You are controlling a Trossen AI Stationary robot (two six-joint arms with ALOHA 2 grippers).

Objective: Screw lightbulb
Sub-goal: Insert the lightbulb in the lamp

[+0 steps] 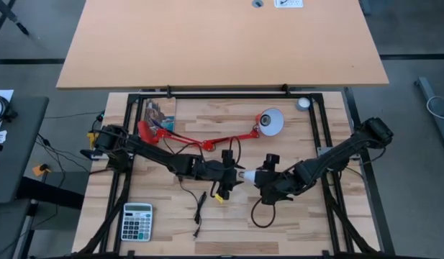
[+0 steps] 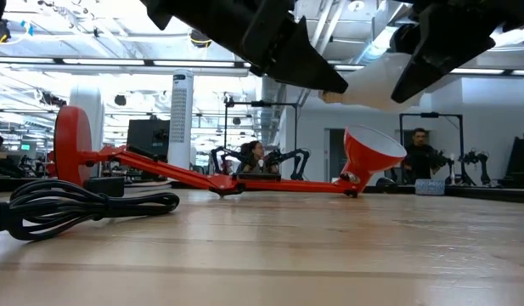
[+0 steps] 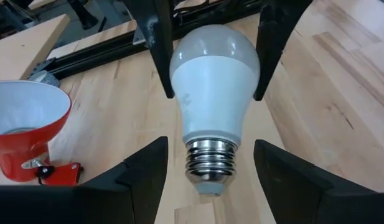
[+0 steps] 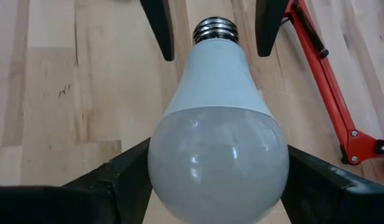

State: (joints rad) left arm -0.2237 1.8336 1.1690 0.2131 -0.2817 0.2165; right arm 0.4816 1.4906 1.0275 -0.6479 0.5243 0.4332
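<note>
The lightbulb (image 1: 244,175) hangs in the air over the table's middle, white with a grey metal screw base (image 3: 209,160) that points toward the table's left. My right gripper (image 4: 216,149) is shut on its round glass end. My left gripper (image 3: 210,144) faces it from the left and is open; its fingers stand on either side of the screw base with a gap on each side. The red lamp (image 1: 200,142) lies flat on the table behind them. Its shade (image 1: 270,121) opens toward the right, white inside. My right gripper pinches the bulb's wide glass globe (image 4: 179,168) between its two fingers, one on each side. The fingers come level from the table's right and lie along the bulb. The bulb is lifted clear of the table (image 2: 372,85) and lies about level, screw base away from the gripper.
A calculator (image 1: 137,221) lies near the front left. A black cable (image 1: 198,208) and a cable loop (image 1: 261,216) lie near the front. A booklet (image 1: 159,111) lies at the far left, a small grey disc (image 1: 303,103) at the far right. People show beyond the table.
</note>
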